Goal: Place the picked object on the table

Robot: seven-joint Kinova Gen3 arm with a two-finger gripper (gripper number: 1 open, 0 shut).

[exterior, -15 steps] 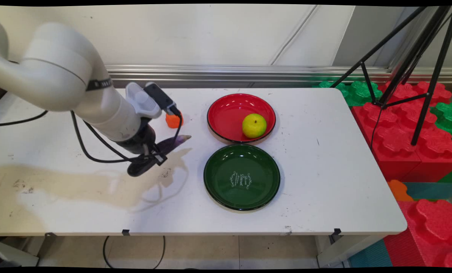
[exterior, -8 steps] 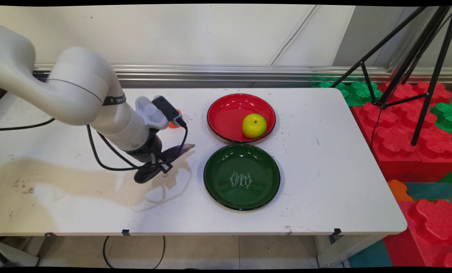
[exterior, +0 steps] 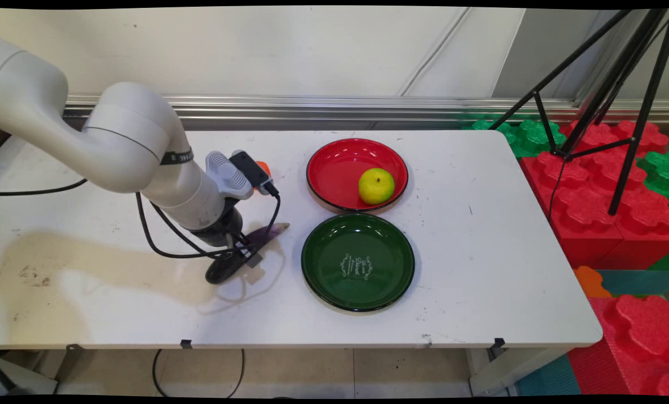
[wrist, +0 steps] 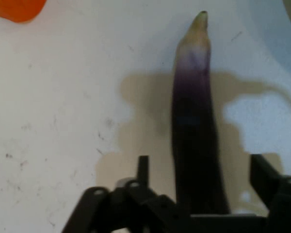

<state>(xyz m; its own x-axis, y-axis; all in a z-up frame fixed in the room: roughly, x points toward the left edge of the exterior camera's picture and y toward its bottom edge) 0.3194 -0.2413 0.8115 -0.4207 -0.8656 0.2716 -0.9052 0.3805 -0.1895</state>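
Observation:
A long purple eggplant point(exterior: 271, 230) lies low over the white table point(exterior: 469, 269), its pale tip pointing toward the green plate point(exterior: 358, 261). My gripper point(exterior: 239, 264) stands over its thick end. In the hand view the eggplant point(wrist: 194, 126) runs up between the two fingers point(wrist: 143, 167), and a gap shows on each side of it, so the gripper point(wrist: 199, 162) is open around it. Its shadow sits tight against it on the table. A small orange object point(exterior: 263, 166) peeks out behind the wrist and shows at the hand view's top left corner point(wrist: 14, 8).
A red plate point(exterior: 334, 168) at the back holds a yellow-green fruit point(exterior: 375, 186). The green plate lies just in front of it, right of the eggplant's tip. Black cables hang from the wrist. A tripod and red and green foam blocks point(exterior: 609, 185) stand beyond the table's right end.
The arm has come down and the eggplant has moved with it. Its tip now sits lower, close to the table.

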